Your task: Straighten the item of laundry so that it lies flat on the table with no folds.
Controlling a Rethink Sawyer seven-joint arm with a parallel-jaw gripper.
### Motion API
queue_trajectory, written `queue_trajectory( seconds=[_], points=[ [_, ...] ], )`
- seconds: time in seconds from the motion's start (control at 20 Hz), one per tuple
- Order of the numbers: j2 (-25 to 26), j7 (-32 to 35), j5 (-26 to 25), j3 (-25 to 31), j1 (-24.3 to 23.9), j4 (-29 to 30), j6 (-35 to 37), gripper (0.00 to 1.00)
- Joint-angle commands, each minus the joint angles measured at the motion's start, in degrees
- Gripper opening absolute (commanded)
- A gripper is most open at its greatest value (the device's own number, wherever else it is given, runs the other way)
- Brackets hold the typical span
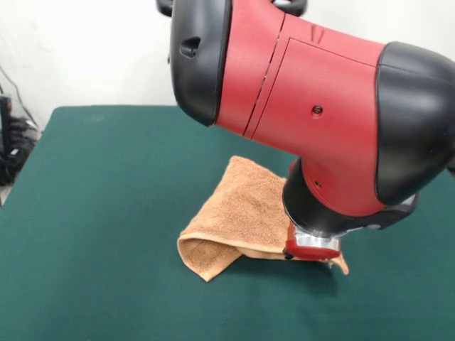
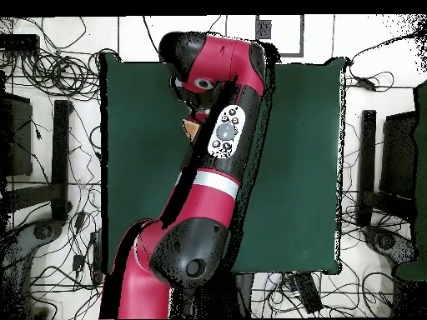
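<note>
The orange-tan towel (image 1: 242, 206) lies crumpled on the dark green table (image 1: 106, 213), right of centre in the front view. Its left part is doubled over into a thick fold at the near corner, and a thin edge sticks out to the right. My gripper (image 1: 313, 257) is down at the towel's near right part, below the red and black arm (image 1: 320, 106); its tips are hidden by the wrist and cloth. In the overhead view the arm (image 2: 221, 142) covers the gripper, and only a small bit of towel (image 2: 190, 127) shows beside it on the table (image 2: 308, 167).
The bulky arm fills the upper right of the front view and hides the table behind it. Cables (image 1: 11, 149) hang at the table's left edge. In the overhead view, cables and dark stands (image 2: 50, 167) surround the table on the floor.
</note>
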Motion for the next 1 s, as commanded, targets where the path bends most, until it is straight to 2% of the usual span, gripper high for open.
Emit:
queue_trajectory(
  seconds=[0.05,0.3,0.6,1.0],
  points=[
    [4.95,2.91,0.56,7.38,1.05,2.65,-7.85,1.0],
    [5.46,3.21,0.47,8.51,1.36,3.29,-10.18,1.0],
    [4.98,2.15,0.06,8.97,1.51,3.89,-9.03,1.0],
    [2.42,-1.45,-2.33,12.62,3.01,8.94,-7.73,1.0]
  ],
)
